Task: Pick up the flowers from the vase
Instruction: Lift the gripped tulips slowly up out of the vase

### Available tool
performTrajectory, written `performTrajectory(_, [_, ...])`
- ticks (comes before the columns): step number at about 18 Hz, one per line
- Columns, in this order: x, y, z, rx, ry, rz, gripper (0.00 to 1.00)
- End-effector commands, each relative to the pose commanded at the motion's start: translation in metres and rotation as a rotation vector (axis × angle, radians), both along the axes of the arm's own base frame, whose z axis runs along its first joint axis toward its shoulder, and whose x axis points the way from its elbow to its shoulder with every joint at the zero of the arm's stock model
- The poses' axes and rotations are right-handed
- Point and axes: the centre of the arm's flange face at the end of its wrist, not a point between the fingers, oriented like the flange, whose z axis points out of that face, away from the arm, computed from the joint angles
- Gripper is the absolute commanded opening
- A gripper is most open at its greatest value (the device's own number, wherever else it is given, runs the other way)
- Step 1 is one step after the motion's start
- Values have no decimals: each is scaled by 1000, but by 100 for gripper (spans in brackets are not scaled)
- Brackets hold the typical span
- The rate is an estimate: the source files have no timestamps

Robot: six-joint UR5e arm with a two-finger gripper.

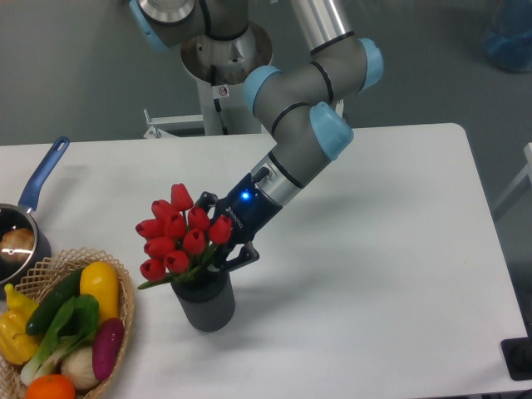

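The flowers [176, 231], a bunch of red tulip buds on green stems, stand in the dark grey ribbed vase [204, 306] at the front left of the white table, leaning left. My gripper [218, 249] comes down from the upper right and sits right behind the bunch, just above the vase mouth. Its dark fingers flank the stems. The buds hide the fingertips, so whether they press on the stems does not show.
A wicker basket [125, 283] with colourful vegetables sits at the front left corner. A blue-handled saucepan [25, 224] stands at the left edge. The arm's base column [218, 75] rises behind the table's far edge.
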Motion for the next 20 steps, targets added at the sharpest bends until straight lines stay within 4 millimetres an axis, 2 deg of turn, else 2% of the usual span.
performTrajectory(4, [0, 0, 0, 1, -2, 1, 37])
performTrajectory(20, [-3, -6, 2, 31, -43, 14, 38])
